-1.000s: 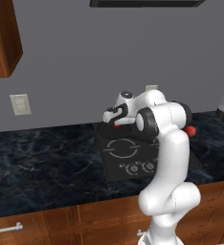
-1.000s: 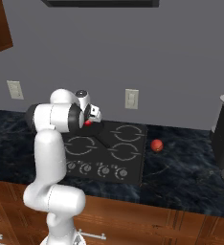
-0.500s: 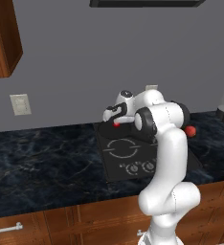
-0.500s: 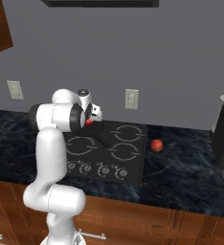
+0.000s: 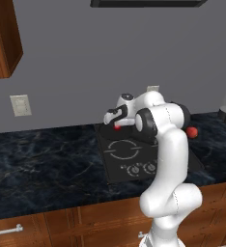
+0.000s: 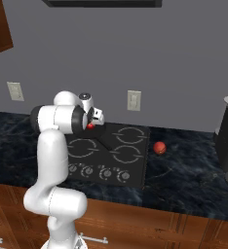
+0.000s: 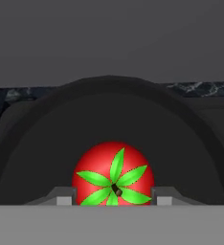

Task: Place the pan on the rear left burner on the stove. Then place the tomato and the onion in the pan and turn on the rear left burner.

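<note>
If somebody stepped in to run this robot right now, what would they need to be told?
Hand: closed on the tomato, held over the pan.
Pan: on the stove, at the rear left burner.
Onion: on the counter, right of the stove.
Done: pan placed, tomato picked up.
Left: release the tomato into the pan, fetch the onion and put it in, then turn the rear left burner's knob.

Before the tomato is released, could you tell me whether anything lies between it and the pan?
Nothing visible does. The tomato sits between the hand's fingertips, right over the dark bowl of the pan, with only bare pan surface around it.
</note>
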